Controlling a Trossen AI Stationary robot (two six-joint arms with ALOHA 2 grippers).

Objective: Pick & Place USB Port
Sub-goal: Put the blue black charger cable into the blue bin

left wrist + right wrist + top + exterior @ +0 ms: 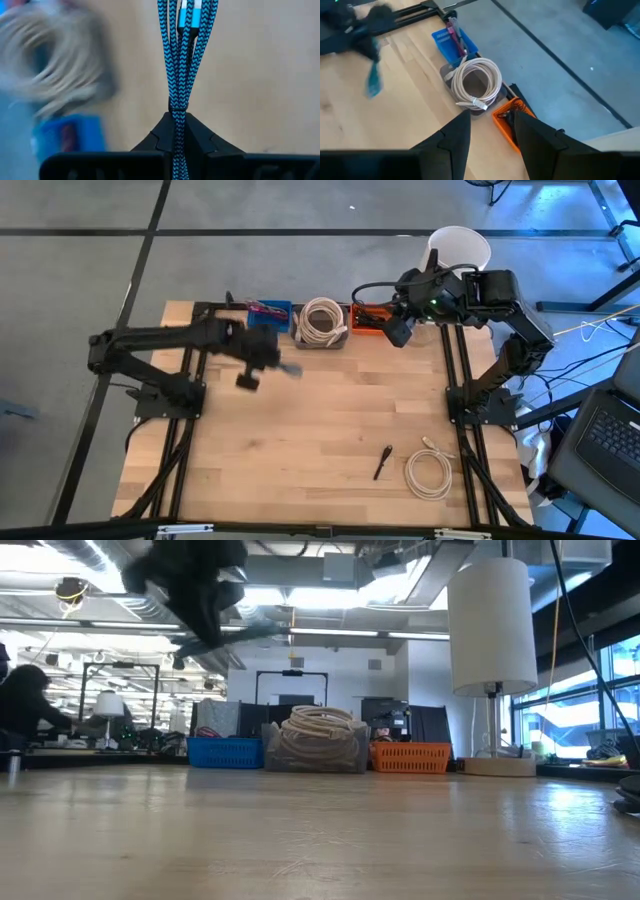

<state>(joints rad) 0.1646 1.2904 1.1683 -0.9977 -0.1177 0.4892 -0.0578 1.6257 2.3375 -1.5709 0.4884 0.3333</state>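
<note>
My left gripper point(268, 366) hangs above the table, just in front of the blue bin point(268, 313), and is shut on a blue-and-black braided cable point(184, 55). The cable shows as a blue blur point(291, 368) in the high view and again in the right wrist view as a cable point(372, 82). In the low view the left gripper point(200, 595) is high above the tabletop. My right gripper point(398, 332) is open and waits over the orange bin point(367, 320); from its own wrist the right gripper point(491, 127) touches nothing. My left gripper pinches the braided cable between its two fingers, with several strands bunched together point(178, 107) at the fingertips. The bundle runs straight on past the fingertips, and a light-blue plug point(189, 17) lies among the strands. The cable is lifted clear of the table.
A grey bin holding a white cable coil point(320, 322) stands between the blue and orange bins along the far edge. A black pen point(383, 462) and a white coiled cable point(430, 473) lie near the table's near right corner. A white lamp point(460, 248) stands beyond the far right corner.
</note>
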